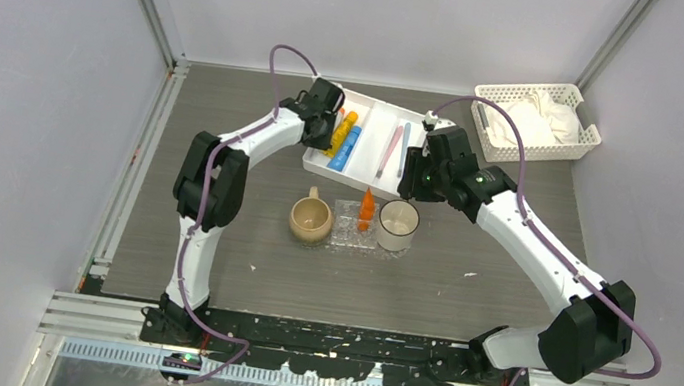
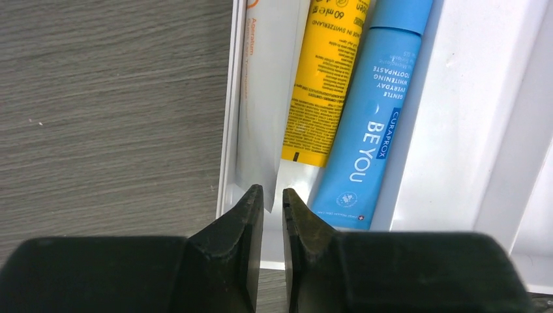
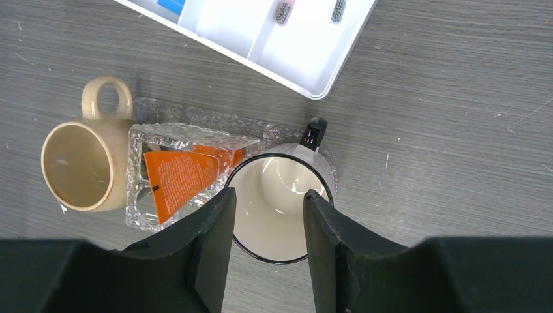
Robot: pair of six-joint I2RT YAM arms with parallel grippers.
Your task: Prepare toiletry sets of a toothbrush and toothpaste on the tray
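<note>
Yellow toothpaste [image 2: 323, 85] and blue toothpaste [image 2: 372, 117] lie side by side in the left compartment of a white compartmented tray [image 1: 366, 171]. A white tube with orange print [image 2: 261, 98] lies beside them. My left gripper [image 2: 272, 192] hovers at the tubes' crimped ends; its jaws stand a narrow gap apart with nothing between them. An orange toothpaste [image 3: 179, 179] rests on the clear textured tray [image 3: 140, 215]. A pink toothbrush [image 1: 388, 151] and a blue toothbrush [image 1: 404, 149] lie in the white tray. My right gripper [image 3: 266, 195] is open and empty above a white mug [image 3: 280, 222].
A beige mug [image 1: 310, 219] stands left of the clear tray [image 1: 344, 236], and the white mug [image 1: 398, 225] stands at its right end. A white slotted basket [image 1: 536, 121] with white cloth sits at the back right. Walls enclose the table on three sides.
</note>
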